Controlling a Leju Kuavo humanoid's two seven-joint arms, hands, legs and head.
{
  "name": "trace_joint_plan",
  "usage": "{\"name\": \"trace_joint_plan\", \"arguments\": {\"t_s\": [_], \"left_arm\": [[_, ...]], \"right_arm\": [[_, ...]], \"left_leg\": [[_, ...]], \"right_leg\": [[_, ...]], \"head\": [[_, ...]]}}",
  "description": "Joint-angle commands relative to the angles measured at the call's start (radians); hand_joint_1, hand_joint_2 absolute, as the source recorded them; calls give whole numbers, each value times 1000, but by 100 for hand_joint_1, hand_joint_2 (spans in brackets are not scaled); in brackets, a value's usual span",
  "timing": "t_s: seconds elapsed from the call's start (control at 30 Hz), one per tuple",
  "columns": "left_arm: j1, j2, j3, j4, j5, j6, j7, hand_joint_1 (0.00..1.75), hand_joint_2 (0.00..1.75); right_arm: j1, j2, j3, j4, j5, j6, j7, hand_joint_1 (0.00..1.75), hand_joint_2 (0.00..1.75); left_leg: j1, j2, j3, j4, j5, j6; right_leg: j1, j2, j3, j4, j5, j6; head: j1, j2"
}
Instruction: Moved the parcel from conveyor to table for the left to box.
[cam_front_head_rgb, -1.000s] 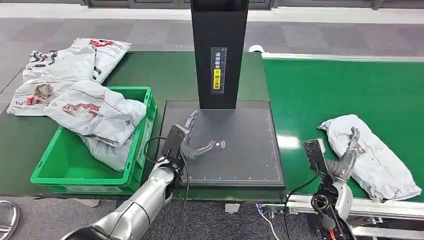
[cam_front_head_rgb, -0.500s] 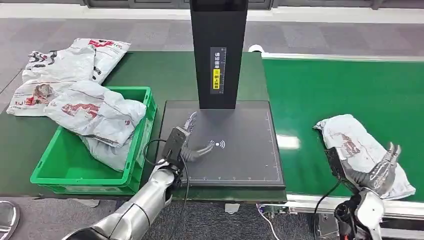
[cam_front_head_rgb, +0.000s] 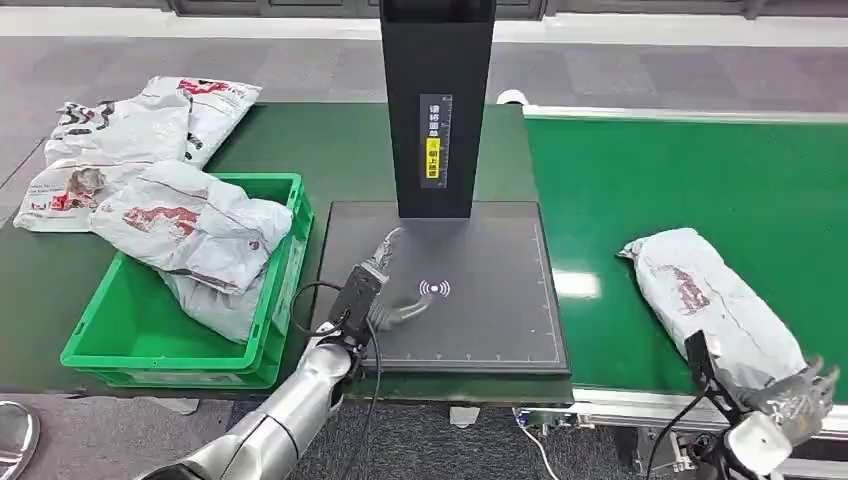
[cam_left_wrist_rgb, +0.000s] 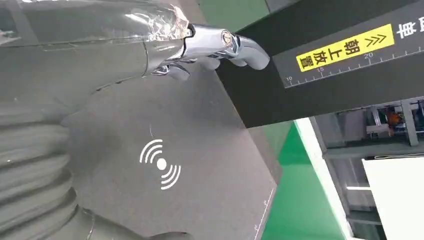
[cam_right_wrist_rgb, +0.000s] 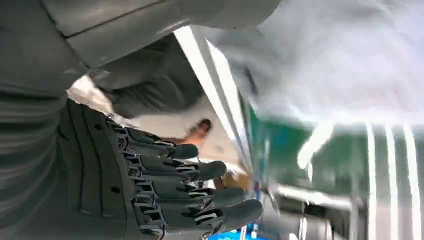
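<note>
Parcel sorting station, green conveyor (cam_front_head_rgb: 690, 170), black scanner platform (cam_front_head_rgb: 470, 290), crate (cam_front_head_rgb: 120, 345) of mailbags (cam_front_head_rgb: 190, 225)

A dark green worktop (cam_front_head_rgb: 340, 150) carries a black scanner pad (cam_front_head_rgb: 480, 300). Left of the pad sits a green crate (cam_front_head_rgb: 100, 345); beyond the crate lie grey mailbags (cam_front_head_rgb: 120, 130). Right of the pad, a green conveyor (cam_front_head_rgb: 680, 170) bears one parcel (cam_front_head_rgb: 710, 300).

parcel (cam_front_head_rgb: 712, 305) on conveyor (cam_front_head_rgb: 650, 180) | right hand (cam_front_head_rgb: 795, 405) just beside (near end) | left hand (cam_front_head_rgb: 385, 300) over scanner pad (cam_front_head_rgb: 480, 320)
</note>
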Motion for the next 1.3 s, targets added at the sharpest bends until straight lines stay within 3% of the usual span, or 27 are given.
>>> {"name": "trace_joint_plan", "arguments": {"t_s": [0.03, 0.1, 0.13, 0.17, 0.27, 0.47, 0.6, 0.8, 0.83, 0.9, 1.0, 1.07, 1.2, 1.3], "left_arm": [[-13, 51, -58, 6, 0, -21, 1, 0, 175], [-19, 48, -69, 13, -5, -38, 2, 0, 175], [-21, 46, -70, 15, -6, -36, 3, 0, 175], [-22, 46, -72, 18, -6, -38, 3, 0, 175], [-23, 47, -70, 23, -2, -34, 0, 0, 175], [-17, 42, -70, 26, 2, -27, 0, 0, 175], [-23, 32, -73, 41, 2, -23, -1, 0, 175], [-22, 33, -73, 41, 2, -23, -1, 0, 175], [-19, 35, -68, 36, 2, -13, -1, 0, 175], [-18, 39, -67, 33, 2, -16, -2, 0, 175], [-6, 52, -55, 10, 3, 5, 4, 0, 175], [-5, 58, -52, 3, 3, 1, 6, 0, 175], [14, 61, -27, -28, -16, 31, 13, 0, 175], [32, 58, -7, -50, -35, 56, 8, 0, 175]], "right_arm": [[-71, 3, -70, 167, -45, 249, 0, 0, 175], [-74, 1, -81, 181, -66, 385, -17, 0, 175], [-70, 3, -82, 181, -71, 400, -23, 168, 175], [-70, 3, -87, 184, -77, 414, -25, 175, 175], [-66, 12, -111, 184, -112, 472, -71, 175, 175], [-69, 23, -120, 177, -126, 433, -91, 175, 175], [-64, 36, -139, 148, -159, 330, -177, 175, 175], [-71, 38, -138, 148, -158, 333, -175, 175, 175], [-76, 51, -155, 126, -203, 275, -275, 175, 175], [-86, 56, -153, 117, -209, 269, -285, 175, 175], [-103, 91, -156, 43, -293, 211, -440, 175, 175], [-111, 100, -145, 16, -318, 218, -453, 175, 175], [-46, 192, -22, -312, -616, 220, -645, 175, 175], [105, 235, 169, -691, -765, 233, -569, 175, 175]], "left_leg": [[0, 4, 4, -2, -1, 0], [0, 4, 4, -2, -1, 0], [0, 2, 3, -2, 0, 0], [0, 3, 3, -1, 0, 0], [1, 4, 7, -1, 0, 0], [2, 5, 10, -3, 0, 3], [2, 5, 11, 0, -1, 3], [2, 5, 11, -1, -1, 3], [2, 6, 11, 0, -1, 3], [1, 9, 11, -3, 0, 3], [1, 9, 11, -2, 0, 3], [1, 15, 10, 0, -1, 3], [0, 24, 1, -1, -3, 3], [0, 18, 4, -3, 0, 4]], "right_leg": [[0, 4, 2, -2, 1, -1], [0, 3, 3, -2, 0, 0], [0, 2, 3, -2, 0, 0], [0, 2, 2, -1, 0, 0], [2, 4, 6, -4, 1, 0], [2, 4, 12, -8, 3, 2], [2, 4, 13, -7, 3, 5], [2, 4, 14, -8, 4, 4], [2, 5, 13, -8, 4, 4], [1, 7, 12, -9, 5, 4], [1, 8, 12, -9, 5, 4], [1, 13, 9, -6, 6, 4], [-1, 22, 6, -5, 8, 3], [0, 15, 5, -7, 7, 2]], "head": [[0, 0], [0, 0], [0, 0], [0, 0], [0, 0], [0, 0], [0, 0], [0, 0], [0, 0], [0, 0], [0, 0], [0, 0], [0, 0], [0, 0]]}}
